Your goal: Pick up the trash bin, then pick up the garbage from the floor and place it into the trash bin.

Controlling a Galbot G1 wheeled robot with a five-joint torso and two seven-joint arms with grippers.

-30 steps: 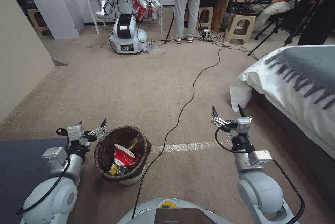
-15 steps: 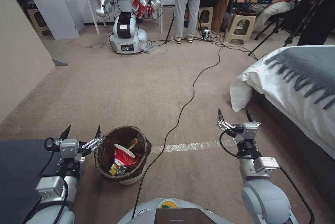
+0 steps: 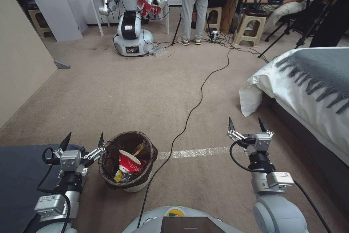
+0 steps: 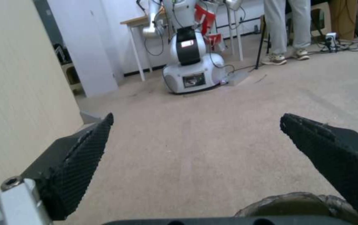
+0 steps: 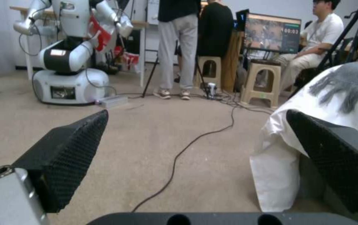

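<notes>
Both tools stood wide open and empty: your left tool point(image 3: 83, 141) at lower left just beside the trash bin point(image 3: 128, 160), your right tool point(image 3: 246, 124) at lower right. Garbage point(image 3: 128, 165) already lay inside; the bin sat on the floor point(image 3: 152, 95), unlifted. Your left wrist view caught only its rim point(image 4: 299, 204).

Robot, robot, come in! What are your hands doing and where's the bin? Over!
Left hand open beside trash bin. Right hand open, empty. Bin on floor, garbage inside. Black cable alongside.

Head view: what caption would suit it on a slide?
Open left claw beside the litter-filled trash bin on the floor; open right claw near the bed.
</notes>
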